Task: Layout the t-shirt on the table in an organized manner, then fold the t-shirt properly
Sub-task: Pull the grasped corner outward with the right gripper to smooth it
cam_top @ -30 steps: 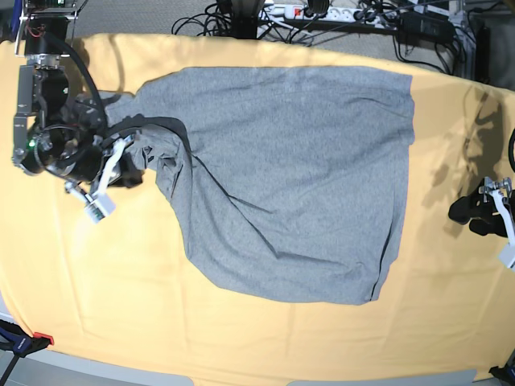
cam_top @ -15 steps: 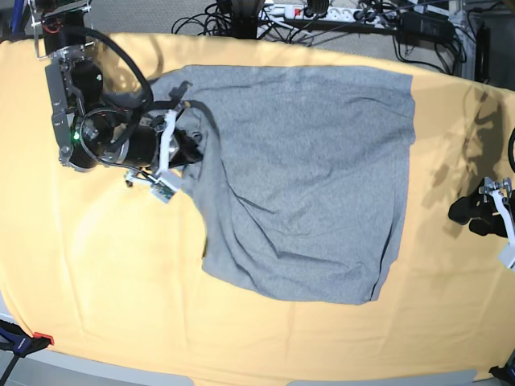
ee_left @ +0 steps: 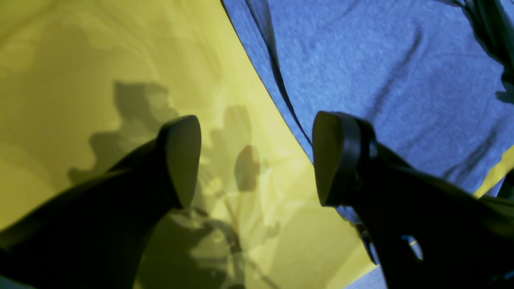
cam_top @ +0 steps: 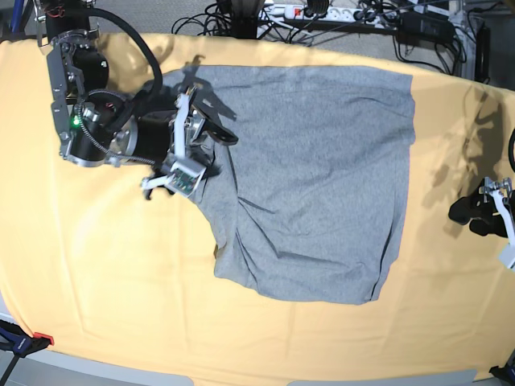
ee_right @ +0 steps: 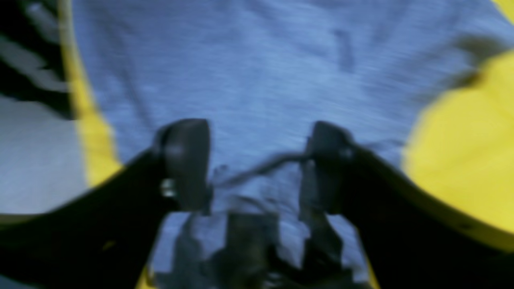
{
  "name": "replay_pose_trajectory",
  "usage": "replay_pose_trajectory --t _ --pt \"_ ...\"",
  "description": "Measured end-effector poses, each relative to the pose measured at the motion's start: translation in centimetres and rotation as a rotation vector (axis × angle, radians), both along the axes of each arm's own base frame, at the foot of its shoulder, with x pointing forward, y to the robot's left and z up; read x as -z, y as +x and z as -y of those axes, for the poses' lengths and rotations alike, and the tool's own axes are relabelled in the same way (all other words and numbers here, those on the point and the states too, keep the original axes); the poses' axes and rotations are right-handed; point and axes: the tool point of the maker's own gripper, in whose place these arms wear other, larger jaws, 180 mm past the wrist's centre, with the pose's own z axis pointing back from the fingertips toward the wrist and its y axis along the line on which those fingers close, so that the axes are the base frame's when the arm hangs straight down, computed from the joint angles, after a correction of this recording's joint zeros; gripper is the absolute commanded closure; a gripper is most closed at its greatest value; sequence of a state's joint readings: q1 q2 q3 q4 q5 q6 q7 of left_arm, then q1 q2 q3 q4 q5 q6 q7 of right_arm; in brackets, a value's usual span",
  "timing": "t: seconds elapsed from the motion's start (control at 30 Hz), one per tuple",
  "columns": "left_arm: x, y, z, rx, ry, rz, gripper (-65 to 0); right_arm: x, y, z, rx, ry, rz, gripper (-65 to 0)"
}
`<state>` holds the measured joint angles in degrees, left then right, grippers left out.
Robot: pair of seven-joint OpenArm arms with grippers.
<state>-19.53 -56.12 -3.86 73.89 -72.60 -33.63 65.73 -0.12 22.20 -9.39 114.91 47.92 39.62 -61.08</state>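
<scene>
The grey t-shirt [cam_top: 314, 177] lies back side up on the yellow table [cam_top: 96, 265], its left part folded inward and rumpled. My right gripper [cam_top: 211, 145] hovers over that folded left edge. In the right wrist view the gripper [ee_right: 257, 164] is open, with grey cloth [ee_right: 257, 60] and a dark seam lying between and below the fingers; this view is blurred. My left gripper [cam_top: 483, 211] hovers at the table's right edge, apart from the shirt. The left wrist view shows it [ee_left: 257, 160] open over bare table [ee_left: 100, 60], beside the shirt's hem [ee_left: 381, 80].
Cables and a power strip [cam_top: 322, 14] lie past the table's far edge. A red-tipped clamp [cam_top: 36, 338] sits at the front left corner. The table's front edge runs along the bottom of the base view.
My right arm has swept right, carrying the shirt's left part inward over the body, and its jaws have gone from shut to open. The left arm has not moved.
</scene>
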Motion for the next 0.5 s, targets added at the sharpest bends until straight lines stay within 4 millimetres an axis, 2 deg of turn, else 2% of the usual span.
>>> replay_pose_trajectory --t 0.17,0.27,0.33,0.5 --pt "0.0 0.0 -0.1 -0.001 0.002 0.0 -44.3 -1.5 3.0 3.8 0.22 0.041 0.009 -44.9" --pt "0.0 0.0 0.0 0.0 0.001 0.0 -44.3 -1.2 3.9 6.4 0.344 0.007 0.005 -37.3" --pt "0.0 0.0 0.0 0.0 0.001 0.0 -44.3 -0.3 3.6 6.6 0.356 0.016 -0.029 -32.4" --pt "0.0 0.0 -0.1 0.0 0.002 0.0 -44.3 3.4 2.5 5.7 0.357 0.078 -0.18 -32.1"
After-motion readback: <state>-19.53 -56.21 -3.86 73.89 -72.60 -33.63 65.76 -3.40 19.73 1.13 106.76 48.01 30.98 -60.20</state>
